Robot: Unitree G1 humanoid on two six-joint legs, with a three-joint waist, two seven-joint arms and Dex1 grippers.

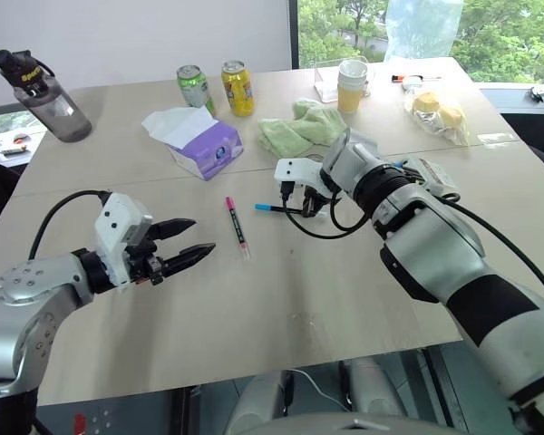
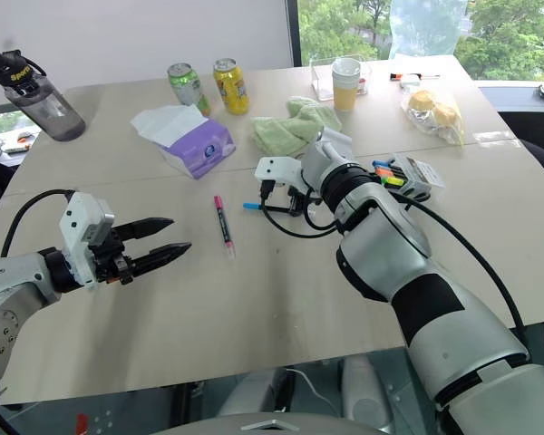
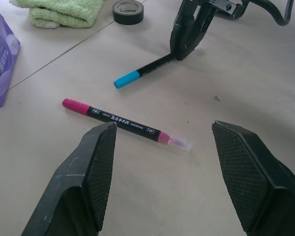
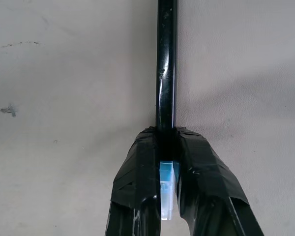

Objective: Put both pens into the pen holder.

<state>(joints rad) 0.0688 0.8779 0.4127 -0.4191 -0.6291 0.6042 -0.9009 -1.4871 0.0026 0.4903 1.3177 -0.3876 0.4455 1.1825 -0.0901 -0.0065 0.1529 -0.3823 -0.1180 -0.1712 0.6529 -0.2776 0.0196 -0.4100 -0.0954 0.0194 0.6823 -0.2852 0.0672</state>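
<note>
Nearest me, my left gripper (image 1: 183,243) hangs just above the counter (image 1: 281,308) toward its near left side, fingers (image 3: 91,172) spread wide with nothing between them. They point at the pink pen (image 1: 235,223), which lies flat just beyond, touching nothing, its pink cap end aimed at the far edge.

A little farther in, near the counter's middle, my right gripper (image 1: 295,201) comes steeply down onto the blue pen (image 1: 274,207). Its fingers (image 4: 137,182) are pressed together on the dark barrel, the blue cap sticking out toward the left. The pen looks as if it rests on the counter, not yet lifted.

Both pens I judge light, stiff and smooth-sided, so they could roll or twist in a pinch. I'd grip mid-barrel, across the length, for balance; the right hold sits toward the tail, so the cap end may droop when raised.

Beyond, by the right arm, sits what I take for the pen holder (image 2: 408,174), a clear box already carrying coloured markers. Farther back lie a purple tissue box (image 1: 205,145), green cloth (image 1: 299,127), two cans (image 1: 216,88), a stack of cups (image 1: 352,84), a bagged snack (image 1: 435,113), and a dark bottle (image 1: 47,100) at the far left corner.
</note>
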